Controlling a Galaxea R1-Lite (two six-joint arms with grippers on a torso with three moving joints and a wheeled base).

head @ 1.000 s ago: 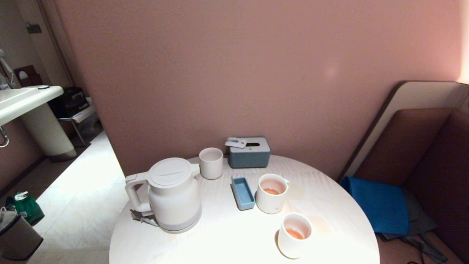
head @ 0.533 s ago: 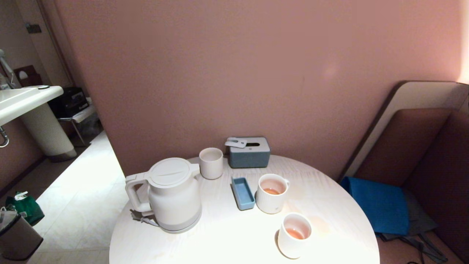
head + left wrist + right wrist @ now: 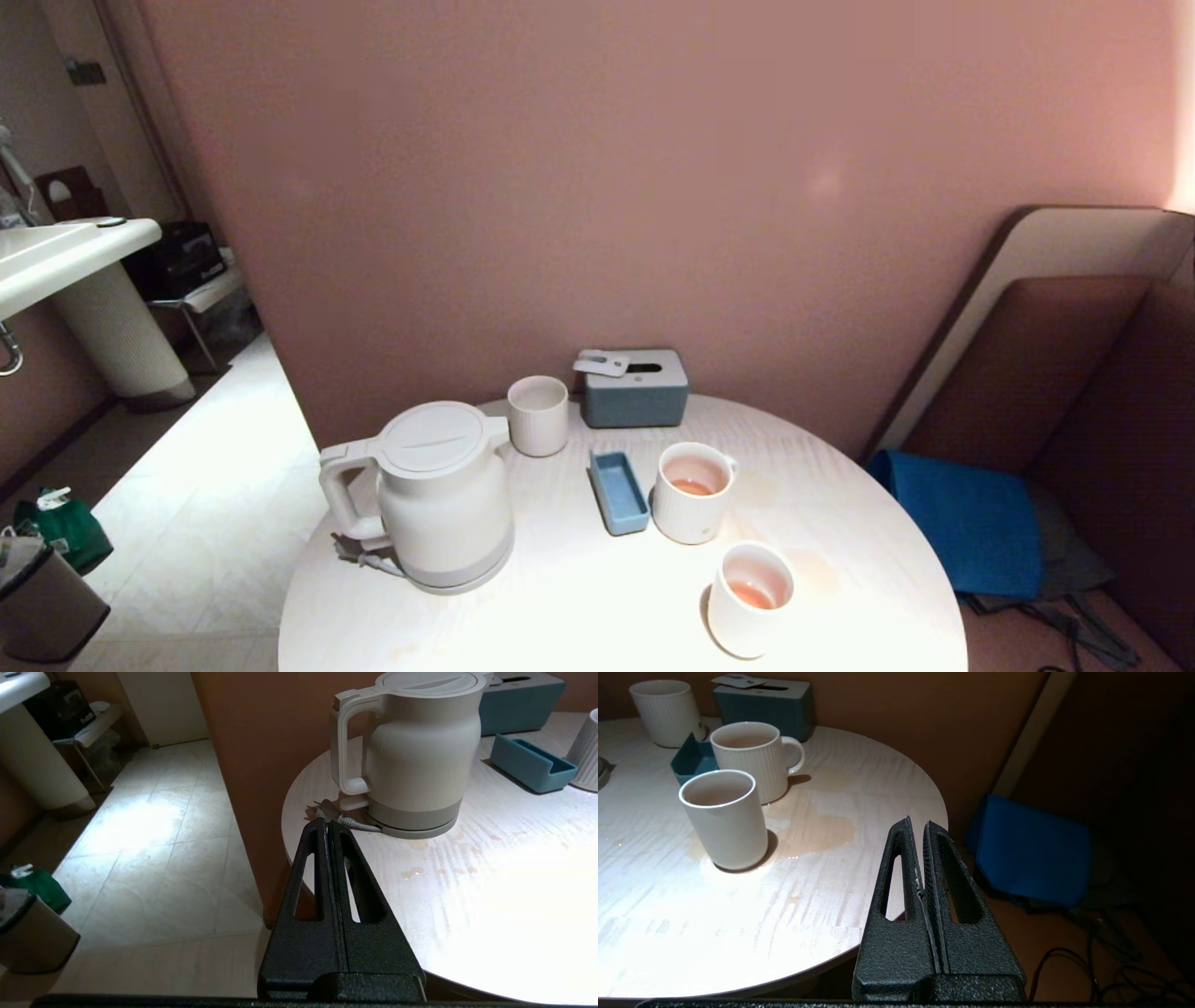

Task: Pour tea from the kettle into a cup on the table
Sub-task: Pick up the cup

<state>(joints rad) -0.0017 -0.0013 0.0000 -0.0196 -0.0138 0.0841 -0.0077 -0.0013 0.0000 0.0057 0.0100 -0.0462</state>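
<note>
no movement to call here: across the head view the kettle (image 3: pixel 431 495), the cup (image 3: pixel 692 492) and everything else on the table (image 3: pixel 597 607) sit exactly where they did a second ago.

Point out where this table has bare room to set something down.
The table is bare along its near edge, between the kettle and the smooth cup, though tea is spilled by that cup. The ribbed mug, blue tray and tissue box crowd the back.

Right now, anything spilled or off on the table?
Yes. A pale orange puddle lies on the table beside the ribbed mug and the smooth cup. Small drips dot the wood in front of the kettle.
</note>
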